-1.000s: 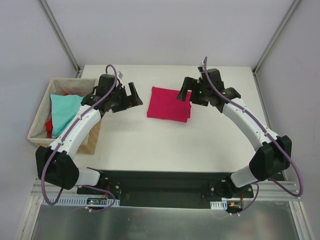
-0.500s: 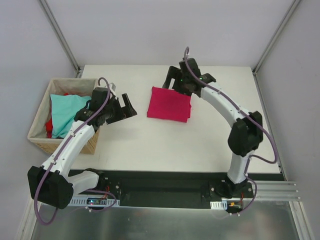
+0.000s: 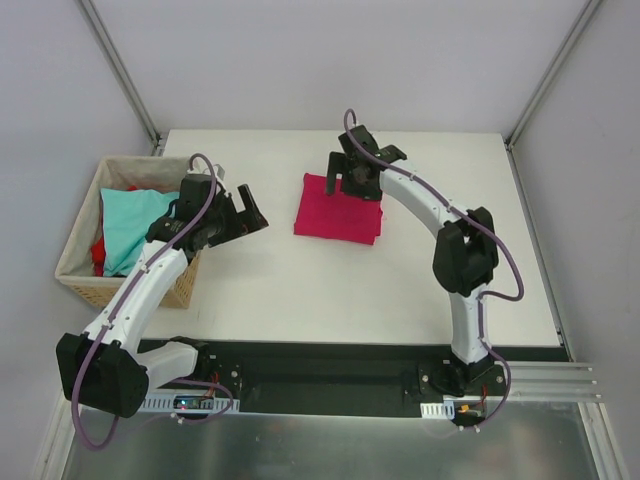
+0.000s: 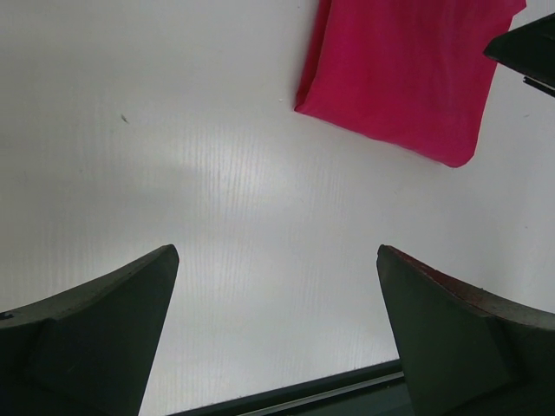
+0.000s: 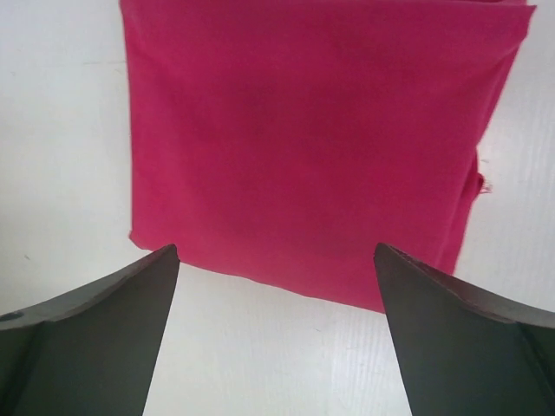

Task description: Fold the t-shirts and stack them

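A crimson-magenta t-shirt (image 3: 338,210) lies folded into a flat rectangle on the white table; it also shows in the left wrist view (image 4: 399,69) and the right wrist view (image 5: 312,139). A light teal t-shirt (image 3: 130,225) and a red one (image 3: 98,252) lie crumpled in the wicker basket. My right gripper (image 3: 350,178) (image 5: 276,251) is open and empty, hovering over the far edge of the magenta shirt. My left gripper (image 3: 240,213) (image 4: 276,251) is open and empty above bare table, left of the magenta shirt and beside the basket.
The wicker basket (image 3: 140,160) stands at the table's left edge, partly under my left arm. The white table (image 3: 400,290) has a black rail along its near edge (image 4: 286,399). Grey walls enclose the back and sides.
My right gripper has swung left from the shirt's right side to over its far edge. My left gripper has drawn back a little toward the basket. The shirts have not moved.
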Robot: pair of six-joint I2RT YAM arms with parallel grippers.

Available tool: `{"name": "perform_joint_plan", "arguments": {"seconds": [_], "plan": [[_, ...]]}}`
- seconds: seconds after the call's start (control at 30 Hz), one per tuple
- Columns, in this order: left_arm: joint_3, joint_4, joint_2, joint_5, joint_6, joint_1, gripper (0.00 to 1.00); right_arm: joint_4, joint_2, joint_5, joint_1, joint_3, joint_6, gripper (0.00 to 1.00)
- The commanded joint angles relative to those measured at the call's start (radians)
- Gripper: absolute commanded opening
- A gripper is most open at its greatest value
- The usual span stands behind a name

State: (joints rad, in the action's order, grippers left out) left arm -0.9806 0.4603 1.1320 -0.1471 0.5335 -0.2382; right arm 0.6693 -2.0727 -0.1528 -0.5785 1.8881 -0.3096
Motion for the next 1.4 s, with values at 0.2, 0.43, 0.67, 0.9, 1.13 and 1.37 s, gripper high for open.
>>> {"name": "perform_joint_plan", "arguments": {"seconds": [0.2,0.43,0.67,0.9,1.13,1.37], "plan": [[-0.003,-0.009,0.005,0.000,-0.032,0.020,0.99,-0.069,0.172,0.189,0.178,-0.233,0.130,0.96],[-0.010,-0.008,0.035,-0.034,-0.032,0.036,0.99,-0.126,0.080,0.320,0.241,-0.230,0.113,0.88],[-0.032,-0.006,0.069,-0.031,-0.021,0.048,0.99,-0.166,-0.001,0.308,0.261,-0.225,0.061,0.83],[-0.033,-0.006,0.086,-0.023,-0.023,0.056,0.99,-0.191,-0.009,0.292,0.273,-0.254,0.043,0.78],[-0.041,-0.008,0.114,-0.034,-0.023,0.057,0.99,-0.214,-0.047,0.315,0.273,-0.271,0.007,0.59],[-0.043,-0.006,0.077,-0.032,-0.029,0.065,0.99,-0.205,-0.066,0.288,0.272,-0.277,0.003,0.59]]}}
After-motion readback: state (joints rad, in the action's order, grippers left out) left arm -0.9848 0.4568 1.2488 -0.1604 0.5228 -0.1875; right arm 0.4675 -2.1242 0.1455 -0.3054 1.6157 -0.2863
